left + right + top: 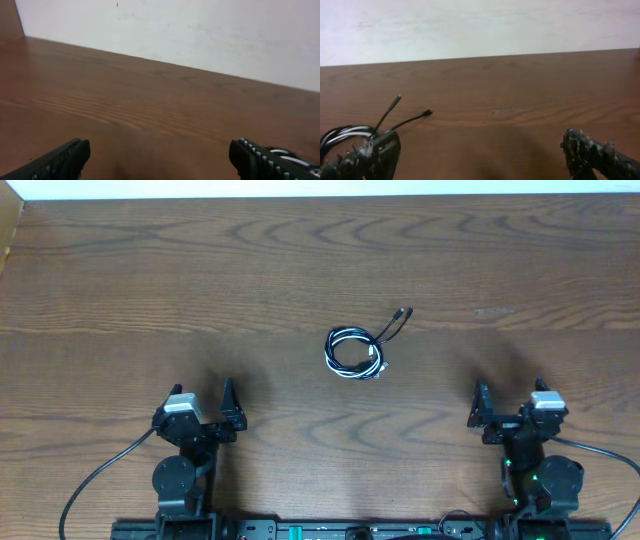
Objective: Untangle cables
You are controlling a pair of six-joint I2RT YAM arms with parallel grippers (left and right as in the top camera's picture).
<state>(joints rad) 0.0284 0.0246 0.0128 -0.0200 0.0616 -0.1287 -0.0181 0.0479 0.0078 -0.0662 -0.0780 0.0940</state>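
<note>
- We see the cables [356, 350] lying in a small, tight coil of black and white strands near the middle of the wooden table [150, 280], with two loose ends [397, 318] poking out towards the far right
- The left gripper [203, 393] sits at the near edge of the table, well apart from the coil, with its fingers [60, 160] spread wide and nothing between them
- In the left wrist view we make out a bit of black and white behind the right-hand finger, which is probably the coil, though it is too blurred to be sure
- The right gripper [510, 390] sits at the near right, also well apart from the coil, fingers [590, 150] held wide with only bare table between
- From the right wrist we see the coil [347, 134] beyond the left-hand finger, its two ends lifting off the wood
- A pale wall [200, 35] stands behind the table's far edge
</note>
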